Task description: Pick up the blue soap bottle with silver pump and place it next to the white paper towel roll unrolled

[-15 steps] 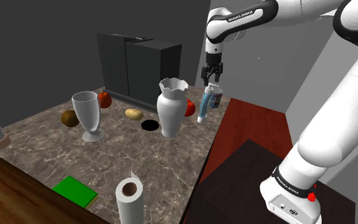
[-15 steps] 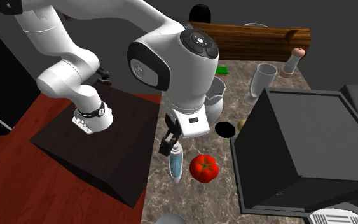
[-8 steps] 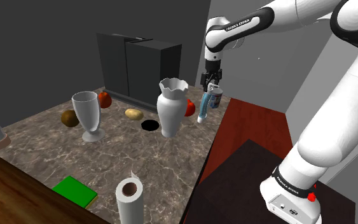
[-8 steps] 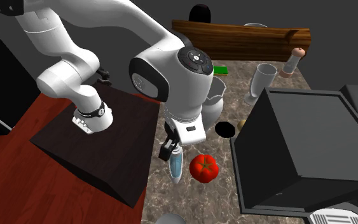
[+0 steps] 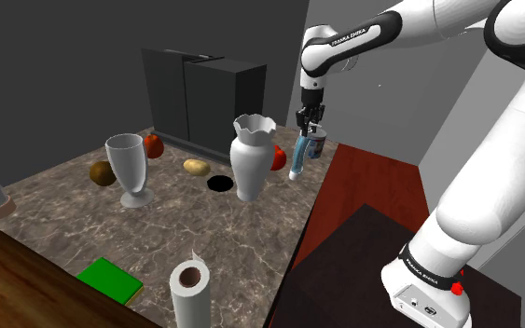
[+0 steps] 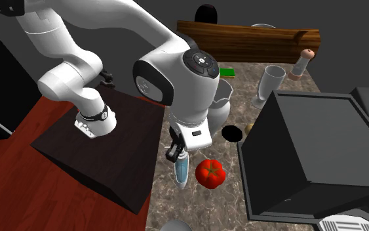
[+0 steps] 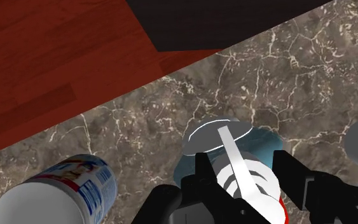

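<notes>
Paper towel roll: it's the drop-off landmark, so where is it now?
In the shoulder view the paper towel roll stands upright at the bottom, on the marbled counter, right of the green slab.

The white arm [image 5: 490, 177] reaches out, pincer [image 5: 309, 128] pointing down (clamped on the bottle [image 5: 299, 157]).

The counter [image 5: 232, 233] looks like polished brown marble with pale veins, beside a glossy reddish wooden floor [image 7: 44, 57]. The soap bottle [image 5: 297, 163] is clear blue plastic under a shiny silver pump [image 7: 228, 149]. The goblet [image 5: 130, 163] looks glassy and the paper towel roll [image 5: 187, 298] matt white.
</notes>
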Robot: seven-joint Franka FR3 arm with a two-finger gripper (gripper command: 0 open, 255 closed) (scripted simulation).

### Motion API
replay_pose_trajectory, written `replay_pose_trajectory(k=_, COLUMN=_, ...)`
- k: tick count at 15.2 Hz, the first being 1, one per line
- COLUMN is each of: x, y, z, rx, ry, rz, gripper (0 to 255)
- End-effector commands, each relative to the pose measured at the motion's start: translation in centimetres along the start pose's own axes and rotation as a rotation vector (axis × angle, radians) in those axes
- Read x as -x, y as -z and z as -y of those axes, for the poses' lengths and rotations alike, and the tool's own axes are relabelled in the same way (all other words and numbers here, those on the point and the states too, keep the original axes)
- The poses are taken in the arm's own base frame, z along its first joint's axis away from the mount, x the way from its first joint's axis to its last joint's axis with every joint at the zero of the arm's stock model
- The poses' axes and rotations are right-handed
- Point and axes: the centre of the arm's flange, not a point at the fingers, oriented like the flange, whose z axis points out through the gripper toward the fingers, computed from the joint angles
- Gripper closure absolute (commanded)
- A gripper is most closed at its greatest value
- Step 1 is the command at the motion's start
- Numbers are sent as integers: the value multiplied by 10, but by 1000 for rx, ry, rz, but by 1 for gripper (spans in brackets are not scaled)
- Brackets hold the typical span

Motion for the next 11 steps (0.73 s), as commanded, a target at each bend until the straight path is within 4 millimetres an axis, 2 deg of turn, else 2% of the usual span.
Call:
replay_pose_trajectory(k=1, x=0, y=0, z=0, rx=0, ry=-1, rz=1, gripper=255)
replay_pose_trajectory(k=8, x=0, y=0, z=0, rx=0, ry=-1, rz=1, gripper=255)
replay_pose_trajectory(k=11, x=2, y=15, z=-1, rx=0, ry=-1, rz=1, gripper=255)
